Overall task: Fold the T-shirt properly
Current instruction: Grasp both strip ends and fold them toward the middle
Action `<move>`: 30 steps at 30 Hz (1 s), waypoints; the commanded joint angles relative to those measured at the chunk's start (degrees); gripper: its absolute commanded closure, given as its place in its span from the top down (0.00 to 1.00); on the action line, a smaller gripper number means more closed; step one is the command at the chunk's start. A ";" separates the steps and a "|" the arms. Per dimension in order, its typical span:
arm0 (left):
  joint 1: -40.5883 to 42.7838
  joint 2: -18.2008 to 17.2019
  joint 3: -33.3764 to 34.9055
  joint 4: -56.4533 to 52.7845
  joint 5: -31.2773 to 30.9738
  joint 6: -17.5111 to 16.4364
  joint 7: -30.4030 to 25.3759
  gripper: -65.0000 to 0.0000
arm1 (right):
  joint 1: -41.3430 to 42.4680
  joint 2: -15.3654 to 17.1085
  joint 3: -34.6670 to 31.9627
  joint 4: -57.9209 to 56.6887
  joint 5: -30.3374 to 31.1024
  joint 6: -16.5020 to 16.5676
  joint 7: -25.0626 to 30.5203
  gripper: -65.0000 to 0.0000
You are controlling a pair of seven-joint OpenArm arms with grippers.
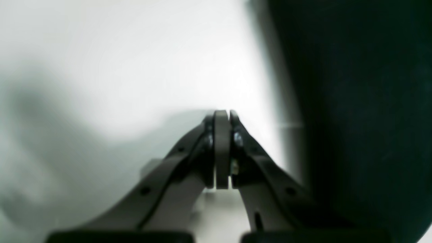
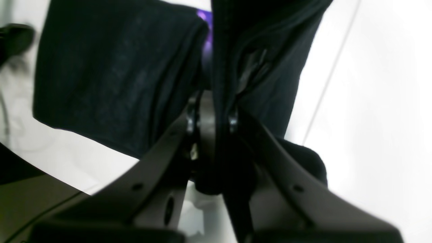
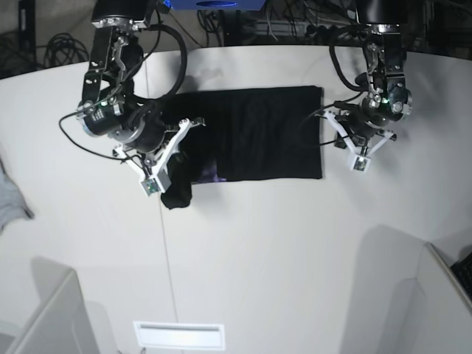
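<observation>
Right gripper fills the near part of its wrist view, jaws pinching a bunched fold of the black shirt, which rises from between them and runs off the top edge. A sliver of purple print shows in the gap between two hanging folds; the rest of the graphic is hidden. Bottom of that view is blurred gripper body, nothing more to read.

Left gripper is pressed together w/ nothing between the pads, over the white table. Dark mass on the right of that view is the shirt's edge, badly out of focus (no seam or hem can be made out).

Base view: shirt lies mostly flat as a dark rectangle in the upper middle of the table. Its corner nearest the right gripper is lifted and crumpled, a black lump hanging just below that gripper, a bit of purple beside it. Left gripper sits just beside the shirt's opposite edge; contact can't be told. Grey cloth is cut off by the frame edge, well apart from the shirt.
</observation>
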 commanded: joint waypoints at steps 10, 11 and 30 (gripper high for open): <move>-2.68 5.26 3.78 -6.82 1.05 -0.99 6.24 0.00 | 1.71 -1.33 0.10 0.97 0.76 0.08 4.80 0.00; -3.12 5.34 4.92 -6.82 1.05 -0.99 6.24 0.00 | 2.15 -1.33 0.19 0.97 0.76 0.08 4.89 0.00; -9.54 6.84 6.76 -10.08 1.05 -0.90 6.33 0.00 | 3.56 -1.42 -2.27 0.61 0.76 0.08 4.89 0.00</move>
